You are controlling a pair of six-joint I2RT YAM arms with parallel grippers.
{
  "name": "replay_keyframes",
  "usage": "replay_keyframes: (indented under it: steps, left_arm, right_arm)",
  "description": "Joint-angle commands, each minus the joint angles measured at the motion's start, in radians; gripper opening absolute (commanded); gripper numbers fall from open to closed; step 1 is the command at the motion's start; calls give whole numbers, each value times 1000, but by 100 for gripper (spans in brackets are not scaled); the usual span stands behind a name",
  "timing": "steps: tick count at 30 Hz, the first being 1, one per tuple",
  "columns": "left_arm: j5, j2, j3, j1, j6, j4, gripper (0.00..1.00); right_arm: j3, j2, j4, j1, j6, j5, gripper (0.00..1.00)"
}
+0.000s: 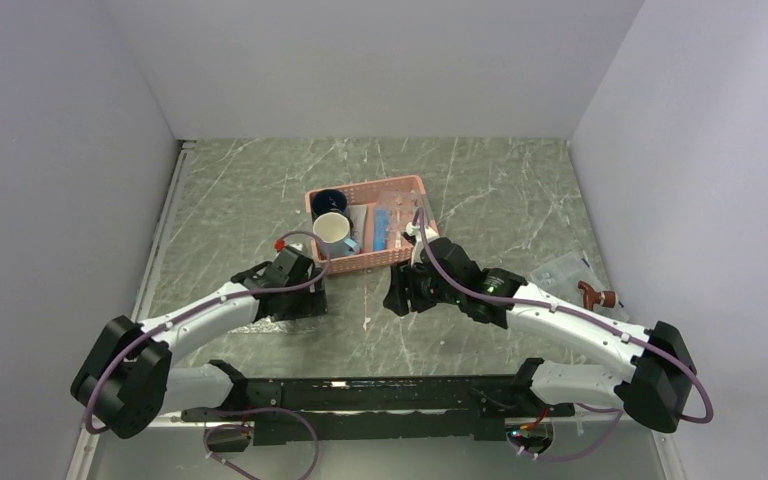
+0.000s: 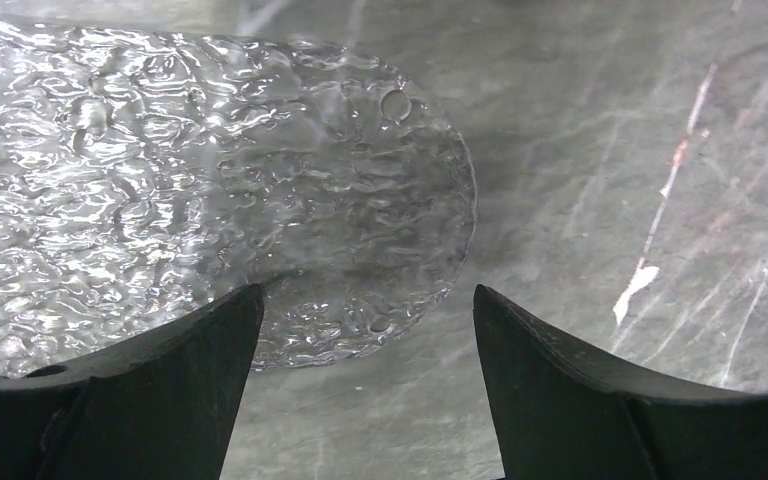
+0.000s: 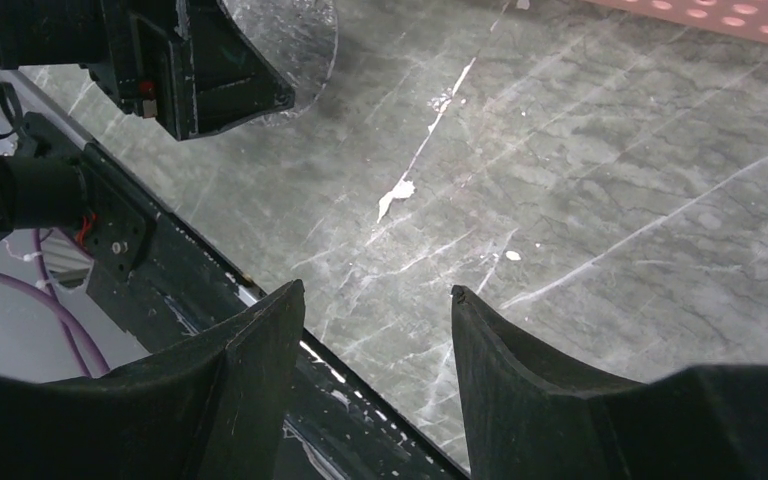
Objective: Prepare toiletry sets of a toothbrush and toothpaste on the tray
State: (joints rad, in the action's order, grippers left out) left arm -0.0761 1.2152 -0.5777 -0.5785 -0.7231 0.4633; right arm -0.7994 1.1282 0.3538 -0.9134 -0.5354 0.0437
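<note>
Left hand (image 2: 367, 292): jaws apart, empty, over the edge of the tray (image 2: 160, 170), which lies flat on the worktop (image 2: 610, 150). Tray judged light, rigid, slick; take it by the rim. Blue toothpaste (image 1: 381, 228) lies in the pink basket (image 1: 380, 260). Right hand (image 3: 377, 290): parted, empty.

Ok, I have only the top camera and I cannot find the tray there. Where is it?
Observer: The left wrist view shows it. The tray lies flat on the table, just ahead of the left gripper.
Operator: Is something on it?
Observer: The part in that view holds nothing. Its left side runs out of frame, so I cannot tell there.
Operator: And does the right gripper hold anything?
Observer: No. In its wrist view the right gripper has its jaws open with nothing between them, only the table below.
</note>
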Motion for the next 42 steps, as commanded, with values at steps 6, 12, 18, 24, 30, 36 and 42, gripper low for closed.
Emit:
replay_keyframes:
  steps: [6, 12, 18, 24, 30, 36, 42]
  left_arm:
    - [103, 93, -6, -152, -85, -79, 83]
    - [99, 157, -60, -263, -146, -115, 82]
    - [100, 276, -148, -369, -181, -149, 82]
    - [123, 411, -233, -441, -196, -198, 80]
    - [130, 495, -328, -483, -188, -211, 80]
    - [134, 552, -434, -518, -170, -192, 80]
    - [133, 543, -512, -549, -147, -161, 81]
  right_arm:
    - [30, -63, 28, -6, -20, -73, 58]
    - [60, -118, 83, -6, -44, -139, 59]
    - [100, -215, 182, -2, -93, -243, 59]
    - [130, -318, 283, -2, -165, -339, 59]
    - [135, -379, 371, -2, -224, -381, 59]
    - [134, -423, 430, -2, -282, -436, 59]
    - [109, -458, 458, -1, -326, -470, 60]
